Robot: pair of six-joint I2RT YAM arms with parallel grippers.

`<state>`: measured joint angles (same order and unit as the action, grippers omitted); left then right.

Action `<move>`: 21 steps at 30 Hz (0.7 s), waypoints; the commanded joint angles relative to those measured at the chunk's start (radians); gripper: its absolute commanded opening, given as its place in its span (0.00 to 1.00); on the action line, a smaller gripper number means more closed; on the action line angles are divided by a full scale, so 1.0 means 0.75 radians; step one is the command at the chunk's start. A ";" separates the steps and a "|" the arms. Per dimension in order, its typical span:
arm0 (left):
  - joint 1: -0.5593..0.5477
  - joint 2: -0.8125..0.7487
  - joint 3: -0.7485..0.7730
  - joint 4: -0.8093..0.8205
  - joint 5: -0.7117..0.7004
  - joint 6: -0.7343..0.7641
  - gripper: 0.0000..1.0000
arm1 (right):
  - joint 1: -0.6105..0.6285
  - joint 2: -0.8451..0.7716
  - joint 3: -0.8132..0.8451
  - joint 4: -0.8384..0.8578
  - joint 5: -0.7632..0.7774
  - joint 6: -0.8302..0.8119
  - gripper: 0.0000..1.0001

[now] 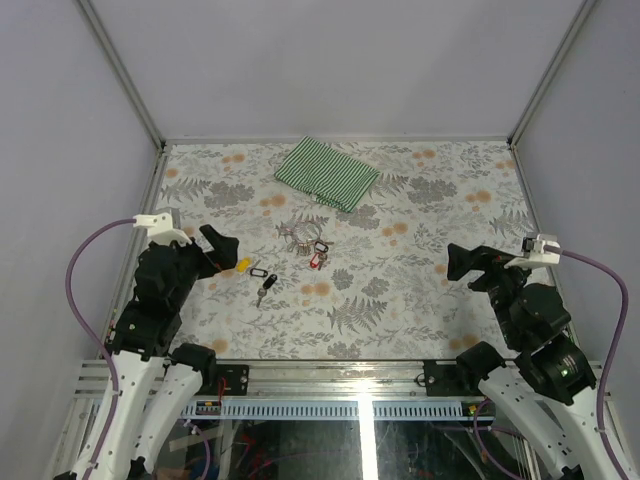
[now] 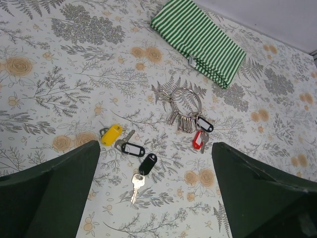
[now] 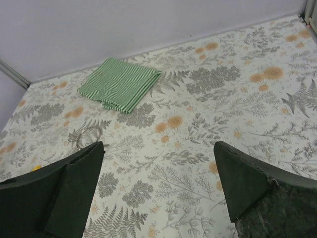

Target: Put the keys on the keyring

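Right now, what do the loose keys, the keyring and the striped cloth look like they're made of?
Keys: bare silvery metal, shiny; their tags look like glossy plastic. Keyring: thin bright wire loops, likely steel. Striped cloth: soft matte woven fabric, folded in layers.

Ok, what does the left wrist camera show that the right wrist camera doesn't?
Only the left wrist view: the left tool's fingers, wide apart, the loose black-tagged keys, the yellow-tagged key in full, and the red tag on the keyring.
Only the right wrist view: the right tool's fingers, also wide apart, and a wider stretch of the floral table.
Both: the green-striped cloth, the keyring's wire loops (faint in the right wrist view) and the grey back wall.
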<state>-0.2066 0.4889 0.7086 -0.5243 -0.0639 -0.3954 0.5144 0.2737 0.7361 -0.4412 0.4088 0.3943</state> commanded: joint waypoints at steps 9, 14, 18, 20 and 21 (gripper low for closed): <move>0.009 0.034 -0.002 0.055 -0.015 -0.009 1.00 | 0.005 0.026 -0.030 -0.052 0.028 -0.041 0.99; 0.010 0.094 0.012 0.041 -0.019 0.003 1.00 | 0.005 0.056 -0.020 -0.072 0.002 -0.056 0.99; 0.007 0.174 0.023 0.052 0.035 0.013 0.99 | 0.006 0.122 -0.028 -0.070 -0.052 -0.014 0.99; 0.006 0.242 0.033 0.061 0.097 0.001 1.00 | 0.004 0.176 -0.033 -0.063 -0.107 -0.016 0.99; 0.006 0.279 0.035 0.070 0.128 -0.010 1.00 | 0.005 0.204 -0.032 -0.064 -0.130 -0.022 0.99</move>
<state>-0.2062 0.6239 0.7097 -0.5255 -0.0444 -0.3954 0.5144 0.3573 0.7143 -0.5114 0.3874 0.3767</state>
